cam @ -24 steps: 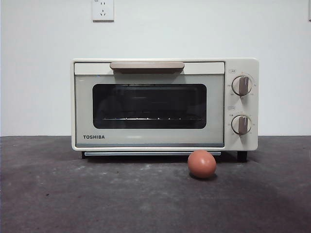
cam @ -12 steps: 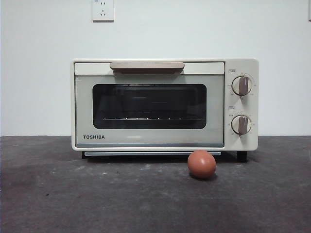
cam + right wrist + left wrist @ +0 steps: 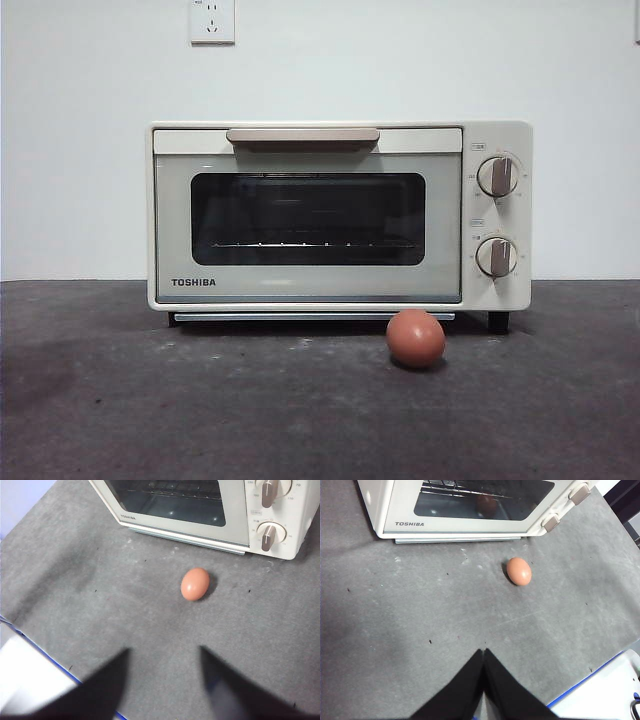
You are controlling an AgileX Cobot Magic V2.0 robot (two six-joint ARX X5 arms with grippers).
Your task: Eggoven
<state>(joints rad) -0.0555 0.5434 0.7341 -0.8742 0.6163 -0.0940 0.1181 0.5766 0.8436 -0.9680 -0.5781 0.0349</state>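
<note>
A dark grey, scuffed tabletop (image 3: 120,400) is carrying a cream TOSHIBA toaster oven (image 3: 338,215) standing with its door shut, and a reddish-brown egg (image 3: 415,338) is lying just before its right front corner.

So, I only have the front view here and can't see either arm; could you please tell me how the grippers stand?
Observer: The left gripper is shut, its jaws pressed together above bare mat, short of the egg.
Operator: Thank you. And the right one?
Observer: The right gripper is open, with the egg lying ahead of the gap between its jaws, untouched.
Operator: Is the egg round, as it looks to me?
Observer: No, from above it is an oval, lying on its side in front of the toaster oven, whose door is closed.
</note>
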